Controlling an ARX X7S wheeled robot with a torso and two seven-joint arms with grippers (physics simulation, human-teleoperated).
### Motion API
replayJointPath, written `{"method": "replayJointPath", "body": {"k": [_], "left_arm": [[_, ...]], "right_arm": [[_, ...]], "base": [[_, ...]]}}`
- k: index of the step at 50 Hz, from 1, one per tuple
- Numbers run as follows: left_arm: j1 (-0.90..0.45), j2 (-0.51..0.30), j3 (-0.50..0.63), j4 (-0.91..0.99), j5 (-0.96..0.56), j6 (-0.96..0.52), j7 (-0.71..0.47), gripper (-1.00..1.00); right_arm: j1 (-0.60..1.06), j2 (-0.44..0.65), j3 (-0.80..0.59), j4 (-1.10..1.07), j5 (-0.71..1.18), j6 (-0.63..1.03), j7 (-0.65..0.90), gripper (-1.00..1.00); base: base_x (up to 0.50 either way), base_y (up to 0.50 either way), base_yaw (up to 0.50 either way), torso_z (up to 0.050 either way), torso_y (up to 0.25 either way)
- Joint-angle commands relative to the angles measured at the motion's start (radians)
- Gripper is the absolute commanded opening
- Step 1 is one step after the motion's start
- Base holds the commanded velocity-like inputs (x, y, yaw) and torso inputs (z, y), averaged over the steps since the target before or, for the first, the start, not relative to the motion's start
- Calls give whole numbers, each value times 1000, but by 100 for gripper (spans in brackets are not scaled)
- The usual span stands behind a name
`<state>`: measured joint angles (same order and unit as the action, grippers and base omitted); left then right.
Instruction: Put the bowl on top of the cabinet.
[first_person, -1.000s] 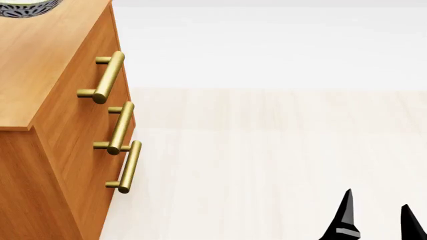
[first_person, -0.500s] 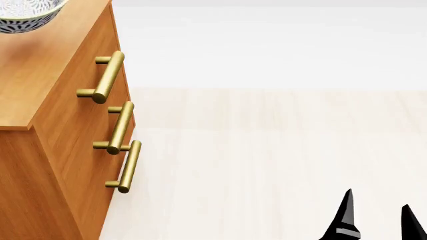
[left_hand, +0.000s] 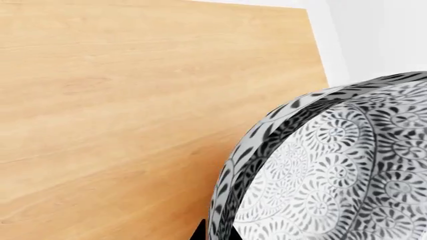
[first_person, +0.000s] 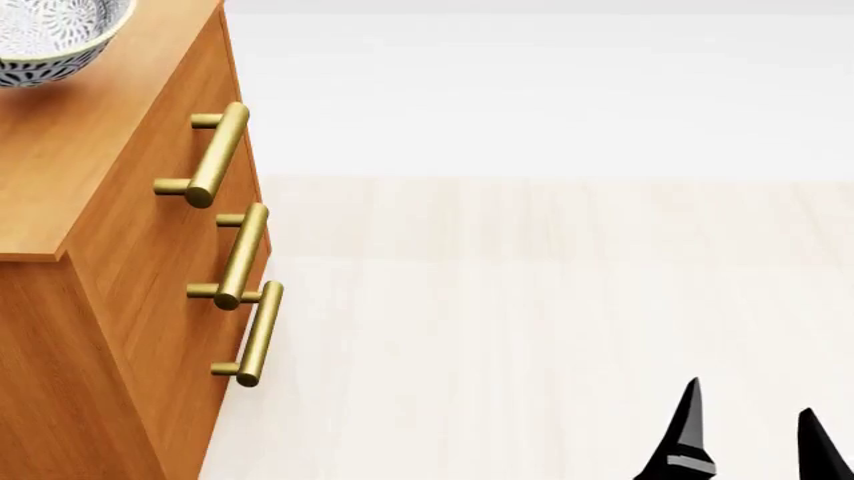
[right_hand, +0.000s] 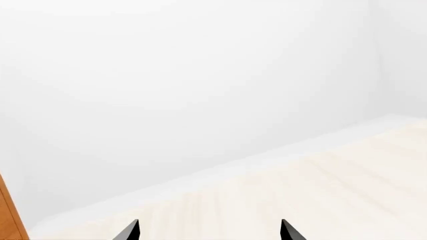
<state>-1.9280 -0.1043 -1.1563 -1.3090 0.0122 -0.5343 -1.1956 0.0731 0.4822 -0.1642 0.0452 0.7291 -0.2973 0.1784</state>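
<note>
one bowl (first_person: 47, 40), one cabinet (first_person: 94, 200), three brass handles (first_person: 214, 155), two pincers: right (first_person: 747, 435), left (left_hand: 213, 232).

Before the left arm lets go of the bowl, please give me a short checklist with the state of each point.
1. Bowl is above the cabinet top, not past its edge: ok in the head view.
2. Bowl base resting on the wood: cannot tell; no view shows the contact.
3. Left gripper grip on the bowl rim: ok; a fingertip sits on each side of it.
4. Bowl level: cannot tell; the head view cuts it off.
5. Right gripper open, away from the cabinet: ok.
6. Brass handles clear of both arms: ok.
</note>
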Motion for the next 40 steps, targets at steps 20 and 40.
{"method": "replayJointPath", "body": {"k": [20,40], "left_arm": [[20,-12,13,0,-14,-14,38,100],[20,-11,21,0,-12,-14,29,100]], "right_arm": [[4,-1,-5,5,-2,0,0,100],[1,1,-4,2,2,-2,-1,100]], "base": [[0,0,0,0,1],[0,0,0,0,0]]}}
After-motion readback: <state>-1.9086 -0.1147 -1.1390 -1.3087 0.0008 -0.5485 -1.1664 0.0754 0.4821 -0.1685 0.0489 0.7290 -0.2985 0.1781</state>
